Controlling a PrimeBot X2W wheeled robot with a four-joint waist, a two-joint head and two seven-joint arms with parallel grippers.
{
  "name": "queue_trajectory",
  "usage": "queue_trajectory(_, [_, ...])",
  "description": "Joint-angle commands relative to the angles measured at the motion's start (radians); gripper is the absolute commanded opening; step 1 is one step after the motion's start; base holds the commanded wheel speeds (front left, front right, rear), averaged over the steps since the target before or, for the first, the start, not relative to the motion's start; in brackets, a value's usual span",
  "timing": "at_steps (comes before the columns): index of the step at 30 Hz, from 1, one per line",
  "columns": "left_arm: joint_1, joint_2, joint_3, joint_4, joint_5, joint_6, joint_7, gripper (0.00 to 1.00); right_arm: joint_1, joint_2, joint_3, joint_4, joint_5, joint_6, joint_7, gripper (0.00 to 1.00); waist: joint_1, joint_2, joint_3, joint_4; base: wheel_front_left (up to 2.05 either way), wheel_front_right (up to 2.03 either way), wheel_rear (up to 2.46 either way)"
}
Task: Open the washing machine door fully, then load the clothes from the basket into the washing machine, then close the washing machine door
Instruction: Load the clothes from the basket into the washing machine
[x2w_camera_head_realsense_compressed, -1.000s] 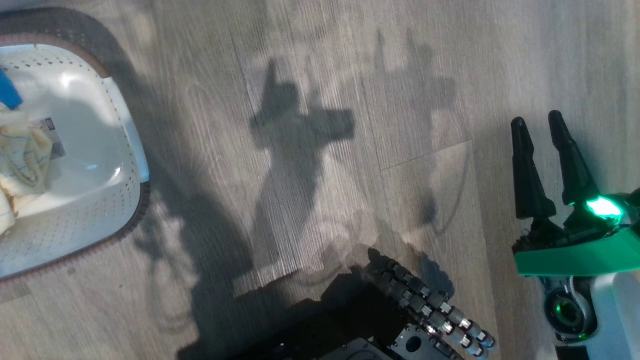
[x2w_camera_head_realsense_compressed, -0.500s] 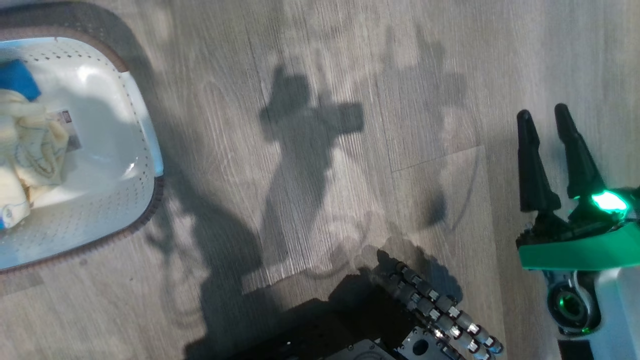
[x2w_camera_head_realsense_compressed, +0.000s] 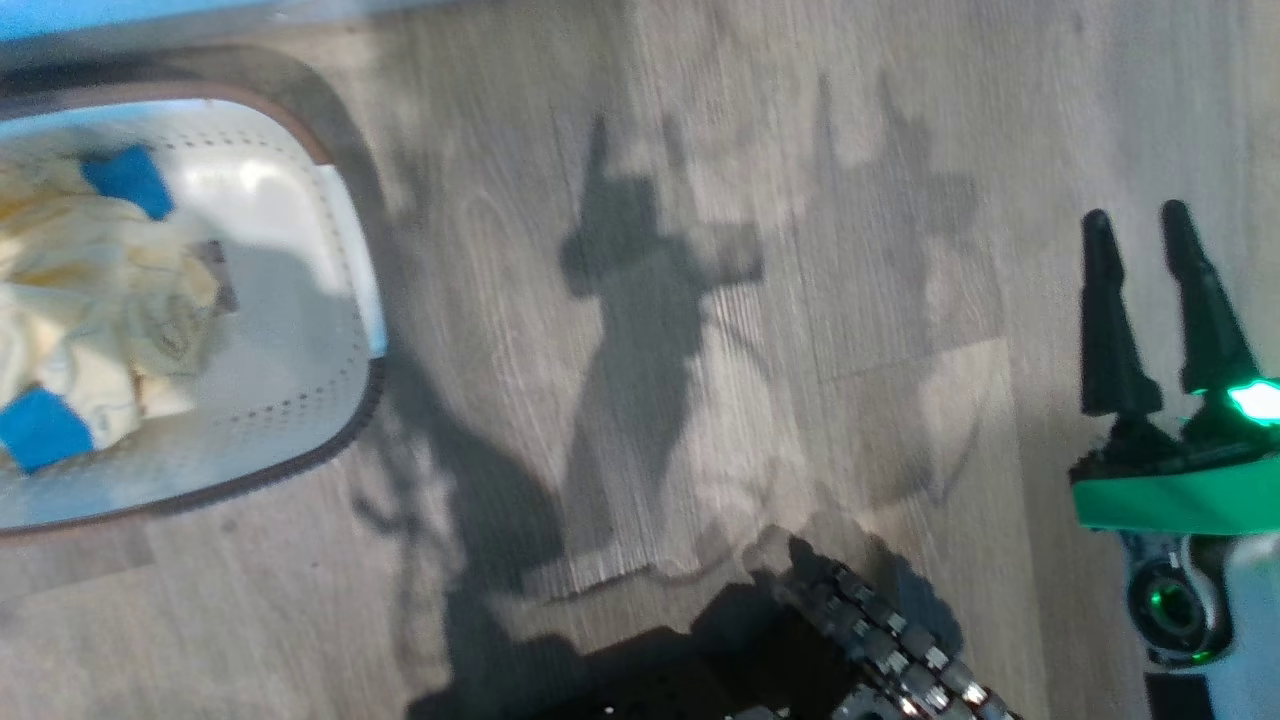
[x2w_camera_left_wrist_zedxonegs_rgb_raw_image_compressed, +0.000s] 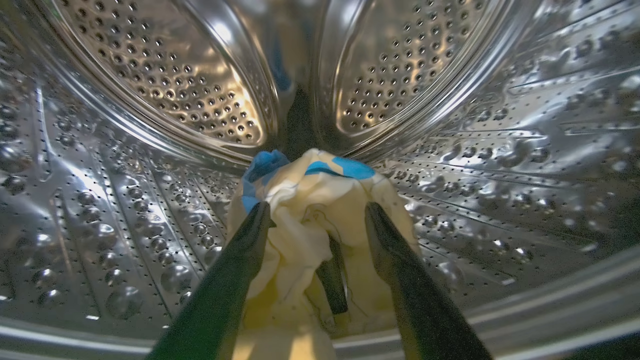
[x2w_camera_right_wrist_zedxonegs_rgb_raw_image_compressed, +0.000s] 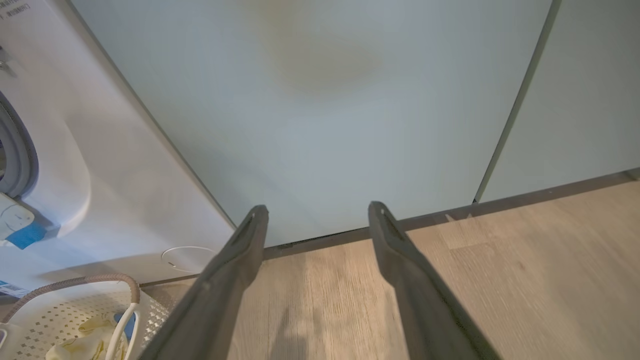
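left tool (x2w_camera_left_wrist_zedxonegs_rgb_raw_image_compressed: 315, 210) stands open inside the washing machine (x2w_camera_left_wrist_zedxonegs_rgb_raw_image_compressed: 150, 75) drum, a cream-and-blue garment (x2w_camera_left_wrist_zedxonegs_rgb_raw_image_compressed: 320, 190) lying between its fingers. more clothes (x2w_camera_head_realsense_compressed: 100, 290) fill the basket (x2w_camera_head_realsense_compressed: 290, 410) on the floor (x2w_camera_head_realsense_compressed: 700, 150), far left. right tool (x2w_camera_head_realsense_compressed: 1136, 212) hangs open at the right.

**A:** Support surface?

**B:** Floor (x2w_camera_head_realsense_compressed: 1000, 100). Wood-grain planks, grey-brown in the head view and warmer tan in the right wrist view. Sun patches and hard-edged shadows (x2w_camera_head_realsense_compressed: 630, 330) lie across it.

**A:** Standing directly on it?

**B:** Basket (x2w_camera_head_realsense_compressed: 290, 400), upper left of the head view: brown rim, perforated cream wall, dark shadow thrown to its right. Washing machine (x2w_camera_right_wrist_zedxonegs_rgb_raw_image_compressed: 125, 190), just behind the basket in the right wrist view. Pale green cabinet (x2w_camera_right_wrist_zedxonegs_rgb_raw_image_compressed: 325, 125) beside the washer, with a dark plinth strip (x2w_camera_right_wrist_zedxonegs_rgb_raw_image_compressed: 500, 202) where it meets the floor. Robot's dark base (x2w_camera_head_realsense_compressed: 740, 680) at the head view's bottom edge.

**A:** Basket touching washer?

**B:** Near. Contact cannot be told.
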Motion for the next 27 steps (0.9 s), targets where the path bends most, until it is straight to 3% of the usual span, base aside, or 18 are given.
queue_trajectory(1, [0.031, 0.036, 0.024, -0.054, -0.004, 0.016, -0.021, 1.00, 0.032, -0.016, -0.004, -0.027, -0.011, -0.003, -0.009, 1.00, 0.0000, -0.0001, -0.033, 0.030, 0.00, 0.00, 0.00])
queue_trajectory(10, [0.401, -0.013, 0.051, -0.302, -0.045, 0.114, -0.134, 1.00, 0.066, -0.016, -0.052, -0.043, -0.080, -0.003, -0.009, 1.00, 0.0000, -0.0001, -0.148, 0.117, 0.00, 0.00, 0.00])
queue_trajectory(19, [0.776, -0.064, 0.068, -0.618, -0.054, 0.241, -0.207, 1.00, 0.106, -0.016, -0.055, -0.052, -0.161, -0.003, -0.009, 1.00, 0.0000, -0.0001, -0.262, 0.196, 0.00, 0.00, 0.00])
queue_trajectory(27, [1.040, -0.128, 0.044, -0.784, -0.051, 0.331, -0.239, 1.00, 0.129, -0.016, -0.052, -0.033, -0.233, -0.003, -0.009, 1.00, 0.0000, -0.0001, -0.328, 0.267, 0.00, 0.00, 0.00])
